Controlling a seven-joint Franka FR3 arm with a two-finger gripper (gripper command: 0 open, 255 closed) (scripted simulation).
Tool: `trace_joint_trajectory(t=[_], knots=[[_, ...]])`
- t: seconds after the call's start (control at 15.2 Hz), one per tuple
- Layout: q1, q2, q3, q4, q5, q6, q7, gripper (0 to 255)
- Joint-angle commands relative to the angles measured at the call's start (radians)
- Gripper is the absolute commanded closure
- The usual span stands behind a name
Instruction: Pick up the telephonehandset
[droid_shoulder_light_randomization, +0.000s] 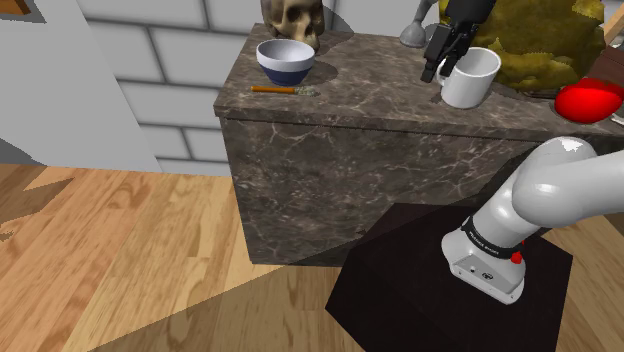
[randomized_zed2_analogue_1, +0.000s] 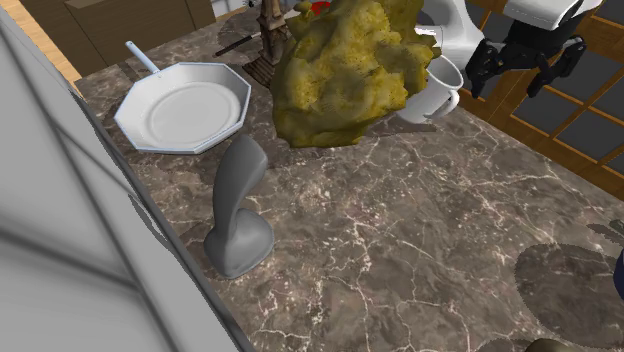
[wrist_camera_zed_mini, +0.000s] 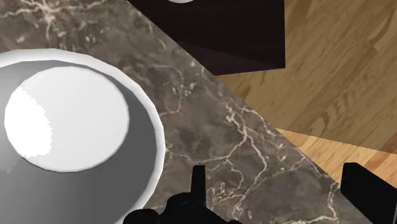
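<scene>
Pincer (droid_shoulder_light_randomization: 438, 66) hangs open, its fingers (wrist_camera_zed_mini: 198, 184) apart, over the marble bench (randomized_zed2_analogue_1: 420, 240) at its stand-side edge, just beside the white mug (droid_shoulder_light_randomization: 470, 77). Grey telephone handset (randomized_zed2_analogue_1: 238, 215) stands upright near the wall-side edge, beside the white plate (randomized_zed2_analogue_1: 183, 112), well apart from the pincer.

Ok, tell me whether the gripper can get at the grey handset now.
Probably. The open gripper hangs beside the white mug; that mug and the yellow-green lump stand to one side, with open bench between it and the handset. Above the handset looks free.
</scene>
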Motion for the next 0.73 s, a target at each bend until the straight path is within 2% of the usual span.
trace_joint_trajectory(t=[0.0, 0.66], knots=[[0.0, 0.0, 0.0, 0.0, 0.0, 0.0, 0.0, 0], [-0.084, 0.229, -0.093, 0.185, -0.167, 0.075, -0.105, 0]])
